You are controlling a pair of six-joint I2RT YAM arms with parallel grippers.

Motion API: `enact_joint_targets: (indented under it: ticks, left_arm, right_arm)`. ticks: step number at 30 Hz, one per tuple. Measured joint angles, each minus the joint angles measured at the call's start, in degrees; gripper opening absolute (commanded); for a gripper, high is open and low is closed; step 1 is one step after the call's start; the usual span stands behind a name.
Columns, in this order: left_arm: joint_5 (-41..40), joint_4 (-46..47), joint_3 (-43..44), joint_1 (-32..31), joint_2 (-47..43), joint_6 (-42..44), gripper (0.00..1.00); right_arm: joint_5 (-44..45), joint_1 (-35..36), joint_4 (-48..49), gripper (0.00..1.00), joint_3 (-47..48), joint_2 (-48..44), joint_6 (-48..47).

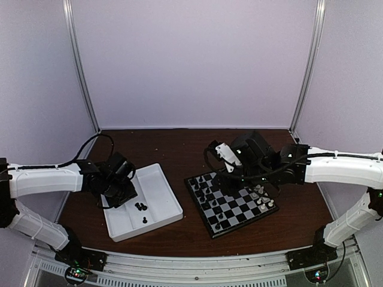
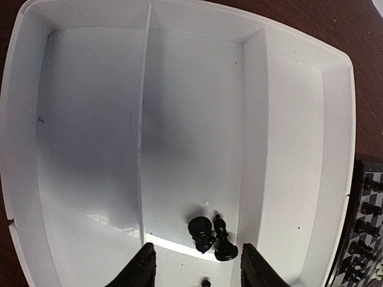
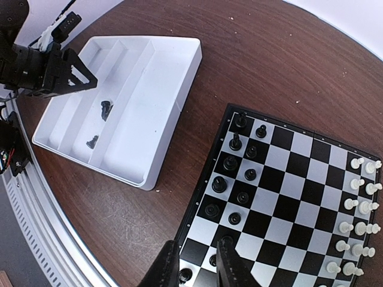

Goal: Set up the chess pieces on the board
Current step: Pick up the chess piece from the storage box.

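Hovering over the white tray (image 2: 90, 119), the open left claw (image 2: 194, 266) is facing two black chess pieces (image 2: 210, 234) lying just ahead of its gap. The right claw (image 3: 194, 263) is hanging over the board (image 3: 299, 164), grip indeterminable.

I would call this a robotics lab test cell, not a lived-in room. Plain pale panels (image 1: 191, 60) close in a dark brown table (image 1: 179, 149) on three sides, joined by bare metal posts (image 1: 80, 60). The left arm (image 1: 48, 179) and right arm (image 1: 341, 167) are bolted to a slotted aluminium rail (image 1: 197, 269), with a loose black cable (image 1: 99, 135) and a small lit circuit board (image 1: 76, 273). On the table lie a small chessboard (image 1: 242, 210) and a white partitioned tray (image 1: 158, 191).
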Motion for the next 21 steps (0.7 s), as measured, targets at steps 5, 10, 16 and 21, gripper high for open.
enact_joint_targets:
  ticks: [5, 10, 16, 21]
  left_arm:
    - [-0.20, -0.35, 0.17, 0.00, 1.09, -3.63, 0.46]
    - [0.24, -0.85, 2.62, -0.09, 4.57, -5.42, 0.42]
    - [1.55, -0.90, 4.28, -0.59, 8.22, -7.30, 0.41]
    - [2.64, -0.87, 4.76, -0.63, 11.23, -8.13, 0.39]
  right_arm:
    - [-0.07, 0.00, 1.20, 0.24, -0.13, -0.07, -0.13]
    - [-0.07, 0.00, 1.62, 0.24, -0.33, -0.07, -0.33]
    - [-0.07, 0.00, 2.27, 0.24, -0.72, -0.09, -0.33]
    - [-0.07, 0.00, 2.67, 0.24, -0.81, -0.26, -0.33]
